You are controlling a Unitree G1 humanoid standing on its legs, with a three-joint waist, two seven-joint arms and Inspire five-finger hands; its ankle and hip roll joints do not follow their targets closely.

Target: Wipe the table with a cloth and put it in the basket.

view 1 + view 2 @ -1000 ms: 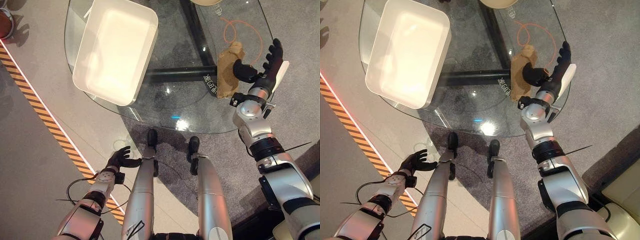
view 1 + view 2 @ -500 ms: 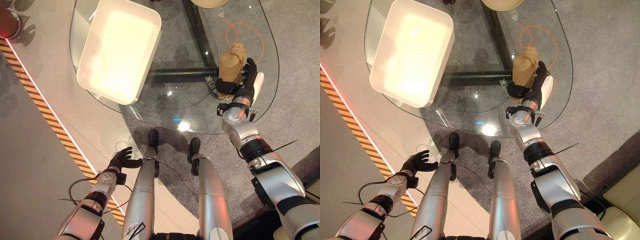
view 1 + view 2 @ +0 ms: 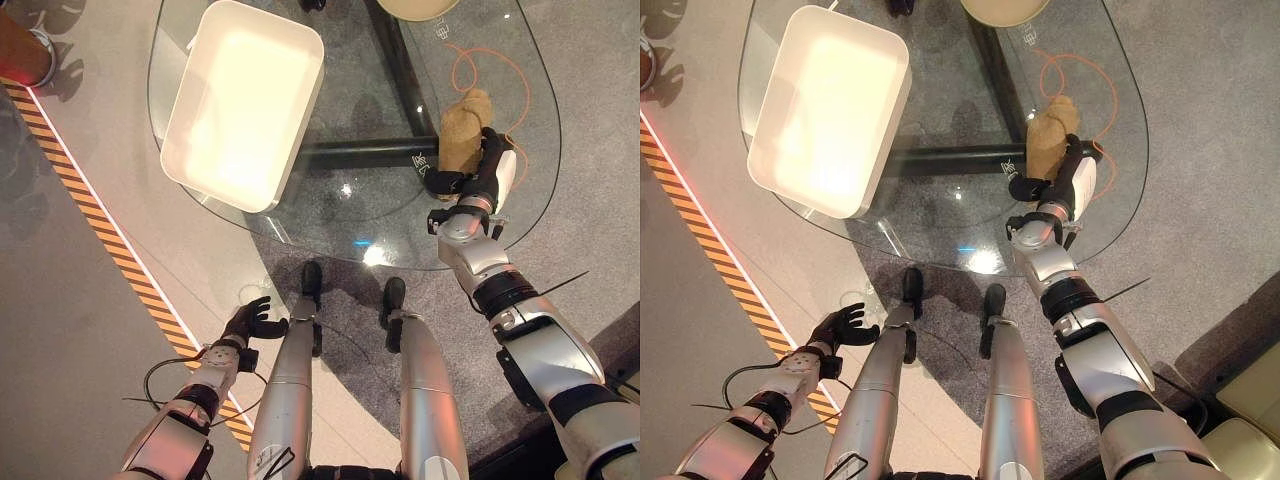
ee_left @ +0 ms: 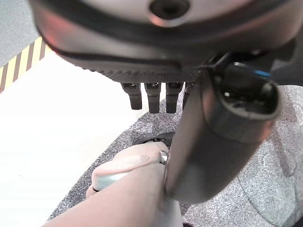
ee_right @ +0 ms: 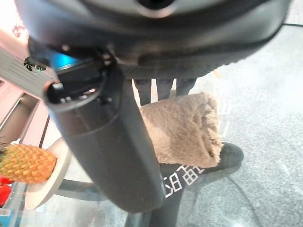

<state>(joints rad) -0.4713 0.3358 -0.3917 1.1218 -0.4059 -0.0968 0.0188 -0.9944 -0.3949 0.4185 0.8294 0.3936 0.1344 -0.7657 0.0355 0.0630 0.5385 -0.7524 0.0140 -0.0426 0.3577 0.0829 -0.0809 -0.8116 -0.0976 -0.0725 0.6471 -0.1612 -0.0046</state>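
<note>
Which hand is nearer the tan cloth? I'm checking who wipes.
Right. The right hand closes round the tan cloth on the glass table; the left hand hangs off to the side, clear of the table.

The crumpled tan fleecy cloth (image 3: pixel 463 128) lies against the dark right hand (image 3: pixel 478 172), whose back bears a white cover. Under them the clear glass oval table (image 3: pixel 350 225) shows its black frame and a thin orange cord loop (image 3: pixel 490 70) just beyond the hand. Well to the hand's left sits a plain white rectangular plastic basket (image 3: pixel 243 105). Past the fingers, a cream round plate (image 5: pixel 45 182) carries a yellow-brown pineapple (image 5: pixel 24 163) with a scaly pattern. Beside the dark left hand (image 3: pixel 250 322), the mottled grey carpet (image 3: pixel 345 330) meets a pale floor crossed by an orange-and-black striped tape line (image 3: pixel 105 240).
</note>
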